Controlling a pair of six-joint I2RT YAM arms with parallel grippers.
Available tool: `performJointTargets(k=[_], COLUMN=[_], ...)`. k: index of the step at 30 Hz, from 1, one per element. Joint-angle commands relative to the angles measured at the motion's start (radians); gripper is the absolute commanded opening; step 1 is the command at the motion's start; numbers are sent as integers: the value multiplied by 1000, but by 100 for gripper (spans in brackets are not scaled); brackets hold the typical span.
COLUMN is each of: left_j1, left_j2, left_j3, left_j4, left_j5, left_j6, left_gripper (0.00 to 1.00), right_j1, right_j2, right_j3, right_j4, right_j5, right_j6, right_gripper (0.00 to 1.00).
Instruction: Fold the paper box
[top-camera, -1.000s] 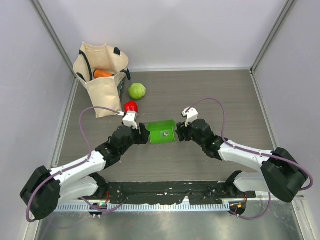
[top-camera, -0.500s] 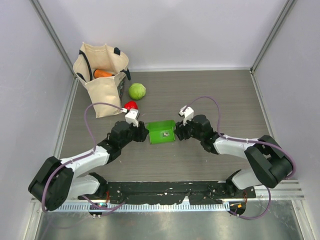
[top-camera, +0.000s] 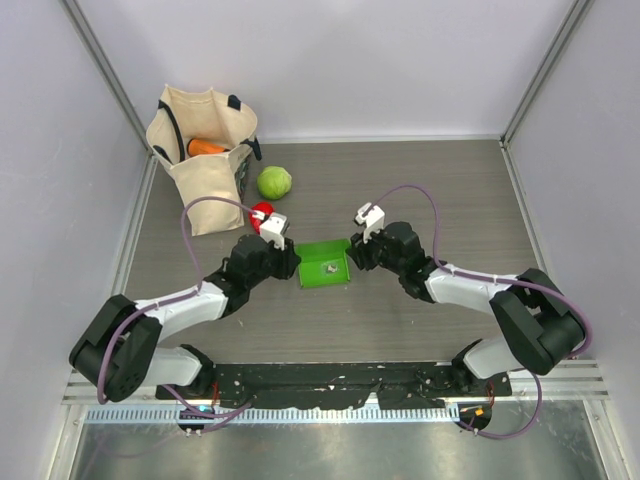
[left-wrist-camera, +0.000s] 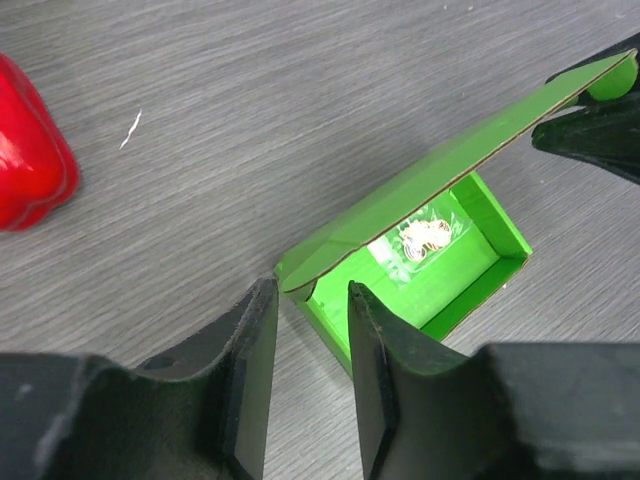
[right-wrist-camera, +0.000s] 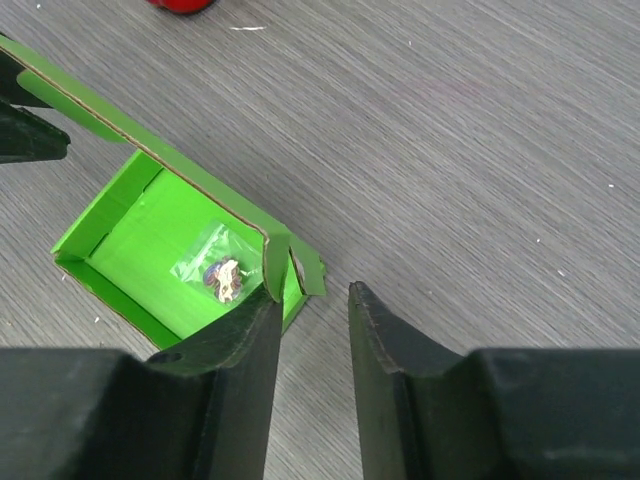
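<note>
The bright green paper box (top-camera: 324, 263) lies open in the middle of the table, with its long lid flap (left-wrist-camera: 450, 165) raised at a slant. A small clear bag (left-wrist-camera: 425, 237) lies inside it and also shows in the right wrist view (right-wrist-camera: 215, 272). My left gripper (top-camera: 292, 260) is at the box's left end. Its jaws stand slightly apart around the lid's corner (left-wrist-camera: 310, 292). My right gripper (top-camera: 352, 250) is at the right end and is open (right-wrist-camera: 312, 295). One of its fingers (right-wrist-camera: 262, 315) touches the lid's corner tab (right-wrist-camera: 300, 265).
A red pepper (top-camera: 262, 212) lies just behind the left gripper and also shows in the left wrist view (left-wrist-camera: 30, 150). A round pale-green vegetable (top-camera: 274, 182) and a cream tote bag (top-camera: 200, 150) holding something orange stand at the back left. Grey walls enclose the table.
Both grippers have moved a little away from the arm bases, along the box's ends to the lid's corners. The box has stayed in place.
</note>
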Motion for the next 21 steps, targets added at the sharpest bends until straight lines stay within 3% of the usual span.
performJointTargets(k=[1,11,13,14,18,21], left_j1=[5,4,2,-1,-19,-55], left_j2=[11,29,35,35,45,60], left_j3=[51,78,97,103,130,136], left_j4=[64,18,-14,-23,-37,-17], left_j5=[11,-21,-72,-118,-235,-346], left_j6=[18,1,-21,-33,-111,-153], left_gripper=[35,12,5,2,0,0], right_j1=[5,85,114,146,248,312], right_j2=[14,52,66,73,119,144], right_j3=[55,78,88,97,148,173], right_j4=[21,19,31,30,30,37], right_j5=[-14,135,309,346,675,816], right_j6=[-21,-17,32,45,141,195], right_gripper=[36,21,12,1,1,1])
